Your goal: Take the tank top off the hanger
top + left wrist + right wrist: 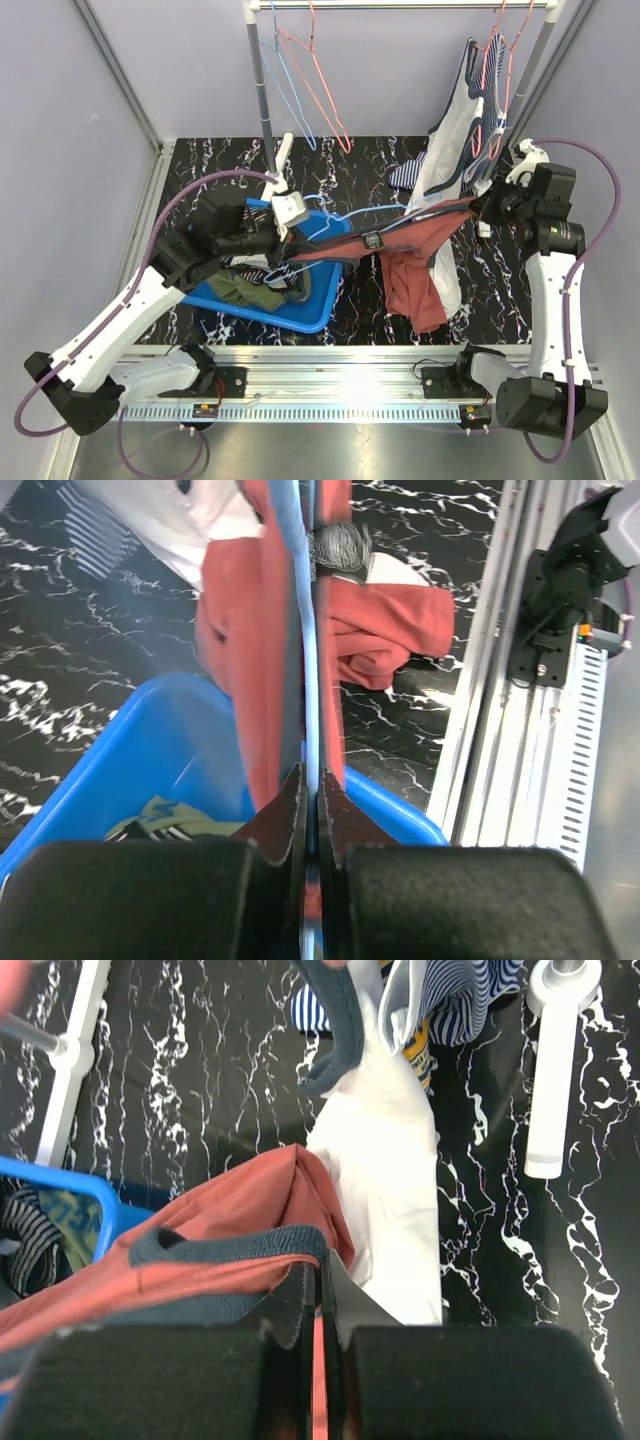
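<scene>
A rust-red tank top (412,262) with dark grey trim is stretched between my two grippers above the table, its body hanging down at the centre. It is on a light blue wire hanger (335,222). My left gripper (283,232) is shut on the hanger wire (309,650), over the blue bin. My right gripper (482,207) is shut on the tank top's red fabric by its grey strap (240,1245). The tank top also shows in the left wrist view (375,630).
A blue bin (310,305) holds olive and striped clothes. A rail (400,5) at the back carries empty blue and red hangers (318,85) and, at the right, hung white and striped garments (460,130). White rack feet (552,1080) rest on the black marbled table.
</scene>
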